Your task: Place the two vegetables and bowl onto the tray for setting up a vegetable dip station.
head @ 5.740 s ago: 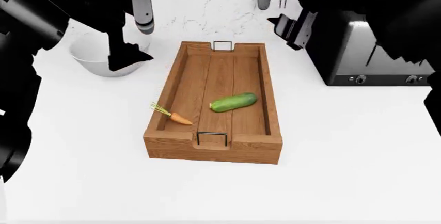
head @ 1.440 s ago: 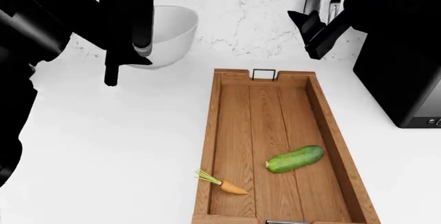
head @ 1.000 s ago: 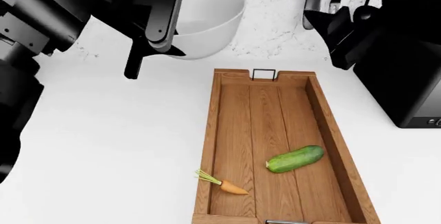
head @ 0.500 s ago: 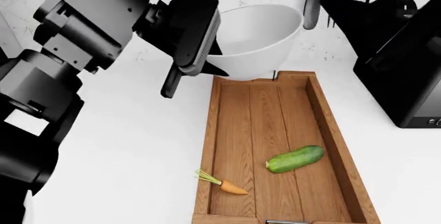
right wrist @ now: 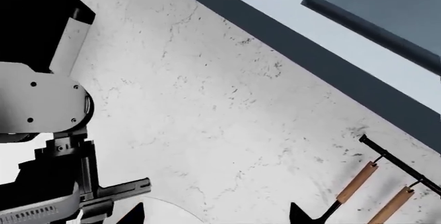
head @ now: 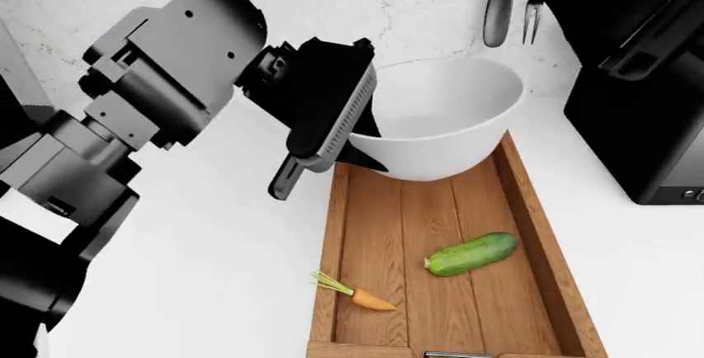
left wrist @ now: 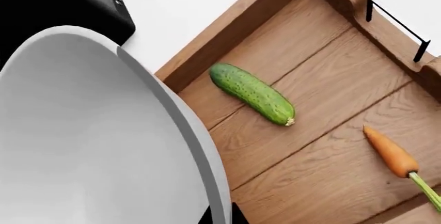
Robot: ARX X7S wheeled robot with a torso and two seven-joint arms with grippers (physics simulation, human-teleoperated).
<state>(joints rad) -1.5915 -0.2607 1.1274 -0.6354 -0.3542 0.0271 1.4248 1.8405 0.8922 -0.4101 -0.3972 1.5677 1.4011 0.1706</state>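
My left gripper (head: 354, 142) is shut on the rim of the large white bowl (head: 446, 115) and holds it upright over the far end of the wooden tray (head: 380, 226), hiding that end's handle. In the left wrist view the bowl (left wrist: 90, 141) fills one side, its rim pinched between my left gripper's (left wrist: 220, 218) jaws. The green cucumber (head: 471, 254) and the small orange carrot (head: 365, 297) lie inside the tray nearer me; both also show in the left wrist view, the cucumber (left wrist: 251, 93) and the carrot (left wrist: 391, 152). My right gripper (right wrist: 217, 216) is open and empty, raised towards the wall.
A black appliance (head: 644, 127) stands right of the tray. Utensils (head: 500, 3) hang on the marble wall behind, and wooden-handled ones (right wrist: 358, 180) show in the right wrist view. The tray's near handle (left wrist: 396, 25) shows in the left wrist view. White counter lies left of the tray.
My left arm has lifted the bowl from the back left counter and carried it rightward to above the tray's far end. The cucumber and carrot have not moved.
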